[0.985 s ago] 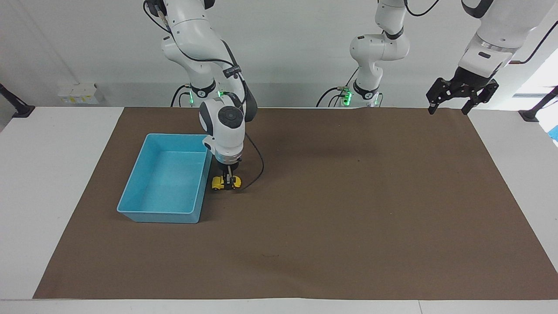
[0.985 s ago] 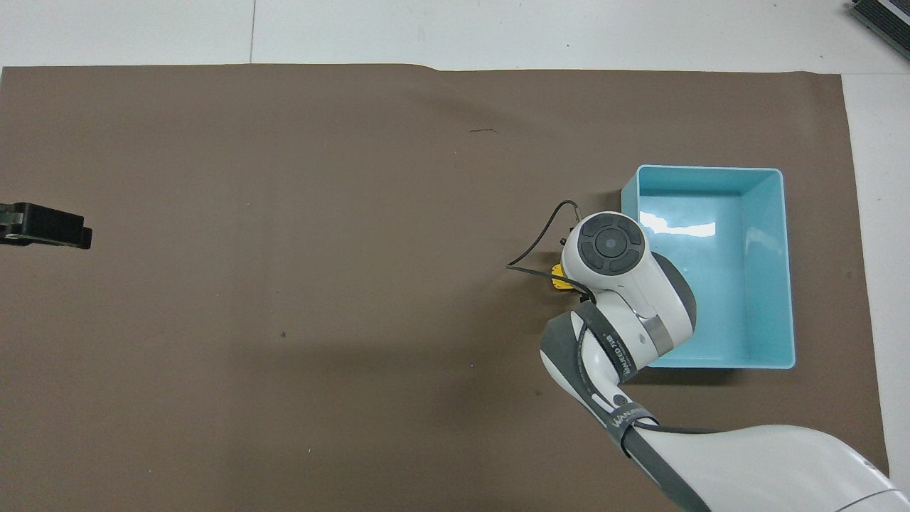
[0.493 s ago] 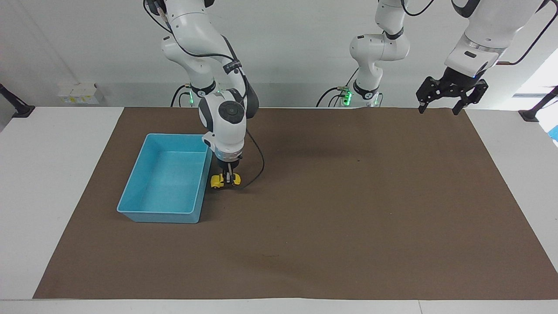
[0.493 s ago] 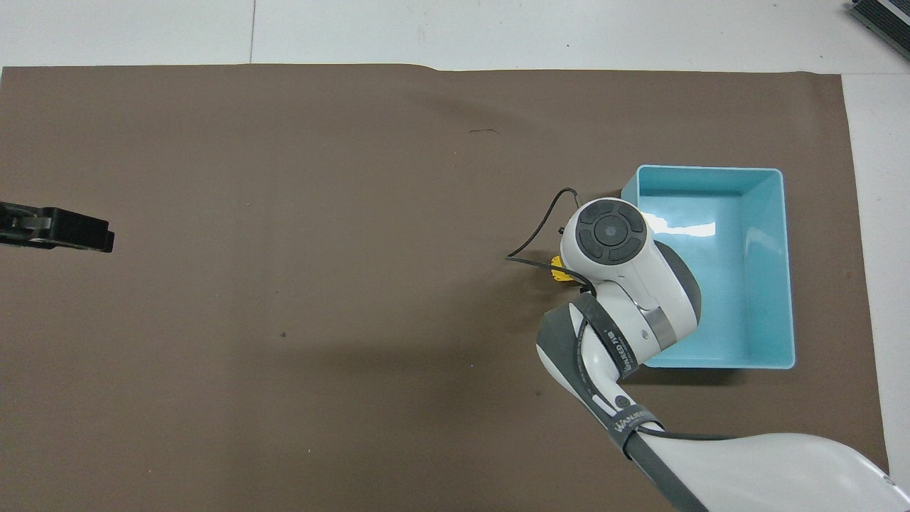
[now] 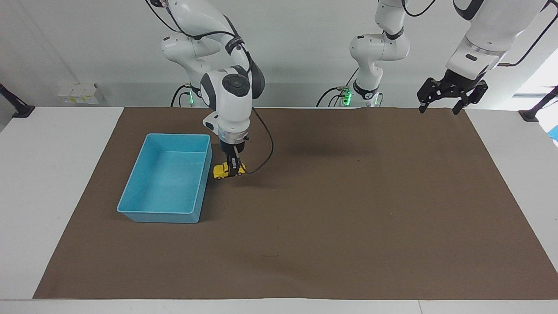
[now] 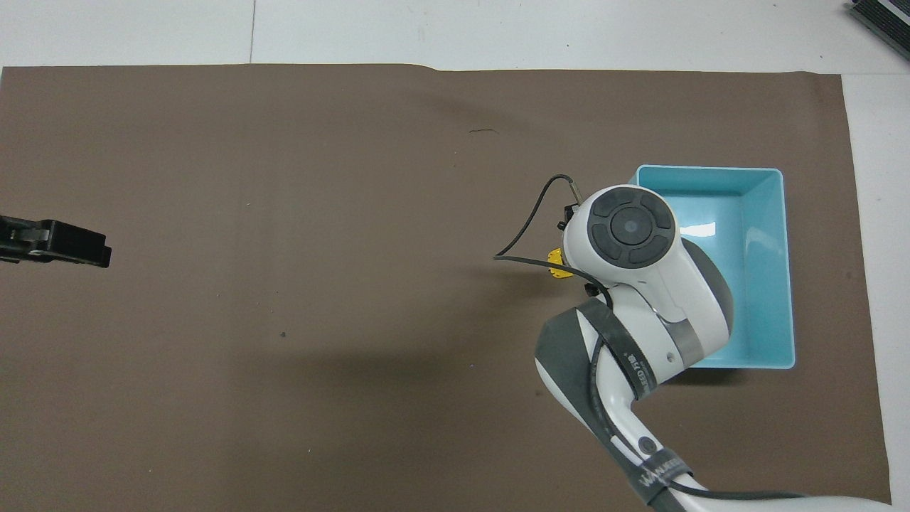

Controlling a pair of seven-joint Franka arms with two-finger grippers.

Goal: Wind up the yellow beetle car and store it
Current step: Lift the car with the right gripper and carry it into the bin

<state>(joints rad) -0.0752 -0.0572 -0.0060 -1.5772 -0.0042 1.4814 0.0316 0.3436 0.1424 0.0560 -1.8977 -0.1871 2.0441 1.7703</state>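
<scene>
The yellow beetle car (image 5: 222, 171) hangs a little above the brown mat, just beside the long wall of the blue bin (image 5: 165, 216) that faces the middle of the table. My right gripper (image 5: 233, 169) points straight down and is shut on the car. In the overhead view only a yellow sliver of the car (image 6: 557, 262) shows from under the right wrist, next to the bin (image 6: 789, 284). My left gripper (image 5: 438, 109) is open and empty, high over the mat's left side; it also shows in the overhead view (image 6: 64, 243).
The brown mat (image 5: 348, 218) covers most of the white table. The bin holds nothing. A black cable (image 5: 266, 152) loops from the right wrist beside the car.
My right gripper has risen with the car, lifting it off the mat beside the bin. My left gripper has shifted slightly toward the table's middle and stays raised.
</scene>
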